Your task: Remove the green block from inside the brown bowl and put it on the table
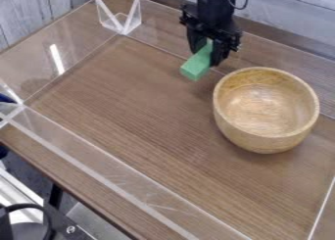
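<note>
Nearest the camera, the clear acrylic wall (78, 170) is seen along the front edge of the table (118, 107). Bare wood grain is shown across the middle of the tabletop.

To the right, the brown bowl (265, 109) is seated upright on the table; nothing is seen in its hollow.

Behind the bowl and to its left, the green block (198, 64) is clamped in the black gripper (207, 50), fingers closed on its upper end, gripper pointed straight down. The block is tilted, its lower end angled toward the camera and left. It is outside the bowl, just beside the rim. Lower end looks at or just above the tabletop; contact cannot be confirmed from this angle.

At the far left corner, a clear acrylic bracket (118, 19) is visible.
</note>
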Motion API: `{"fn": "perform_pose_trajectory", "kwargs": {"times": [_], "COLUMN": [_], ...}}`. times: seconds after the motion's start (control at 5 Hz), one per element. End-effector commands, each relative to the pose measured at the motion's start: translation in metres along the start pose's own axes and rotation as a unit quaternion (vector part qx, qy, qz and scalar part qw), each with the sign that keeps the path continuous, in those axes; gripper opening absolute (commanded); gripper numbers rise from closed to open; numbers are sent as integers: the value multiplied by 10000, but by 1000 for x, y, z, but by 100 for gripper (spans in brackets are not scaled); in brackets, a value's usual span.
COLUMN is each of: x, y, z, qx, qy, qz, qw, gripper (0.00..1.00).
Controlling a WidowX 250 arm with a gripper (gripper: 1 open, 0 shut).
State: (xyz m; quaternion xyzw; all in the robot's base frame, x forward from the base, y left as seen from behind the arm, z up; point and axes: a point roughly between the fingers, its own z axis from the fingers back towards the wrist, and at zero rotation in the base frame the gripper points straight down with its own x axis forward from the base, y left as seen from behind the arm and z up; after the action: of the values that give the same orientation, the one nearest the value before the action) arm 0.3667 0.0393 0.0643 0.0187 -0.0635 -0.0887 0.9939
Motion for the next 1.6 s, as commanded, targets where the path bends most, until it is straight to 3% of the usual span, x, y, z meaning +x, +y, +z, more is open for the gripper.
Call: {"fn": "perform_pose_trajectory", "kwargs": {"times": [0.0,1.2,1.4], "x": [11,17,-4], "y": [-2,-15,-12], "z": [19,39,47], "qx": [49,-96,-78], "qy": [-363,-797,-764], "qz": [-51,-98,-48], "qw": [9993,9967,9970], "gripper": [0,0,0]}}
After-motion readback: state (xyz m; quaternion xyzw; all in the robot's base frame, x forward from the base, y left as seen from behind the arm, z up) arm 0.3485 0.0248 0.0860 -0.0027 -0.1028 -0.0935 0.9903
